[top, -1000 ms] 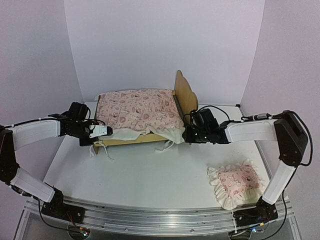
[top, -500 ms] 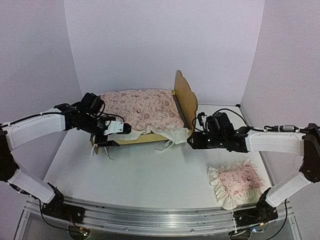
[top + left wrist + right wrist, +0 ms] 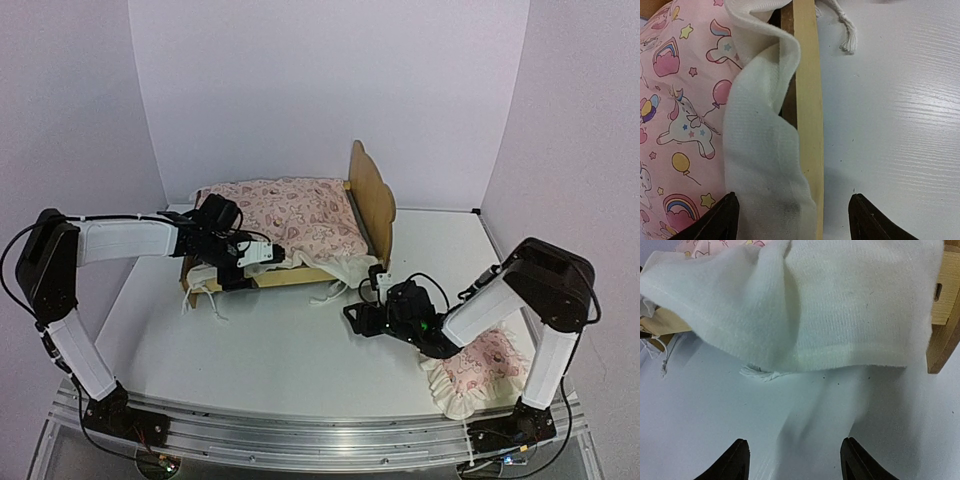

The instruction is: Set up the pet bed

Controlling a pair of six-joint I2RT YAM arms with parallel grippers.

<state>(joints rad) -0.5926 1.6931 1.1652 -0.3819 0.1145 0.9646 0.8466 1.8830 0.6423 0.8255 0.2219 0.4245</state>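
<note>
my left gripper (image 3: 266, 254) hangs wide open, holding nothing, straddling the near rail of the bed (image 3: 371, 195). my right gripper (image 3: 358, 315), open and empty, sits low over the table (image 3: 270, 350) near the bed's head corner.

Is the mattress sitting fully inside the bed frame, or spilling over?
Spilling over: the mattress has its white edge draped across the bed frame at the near rail, bunched toward the headboard corner.

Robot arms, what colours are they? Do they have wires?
The left arm and right arm are white tubes with chunky black joints. The left gripper and right gripper are mostly black with two fingers. Thin black cables loop along both arms.
</note>
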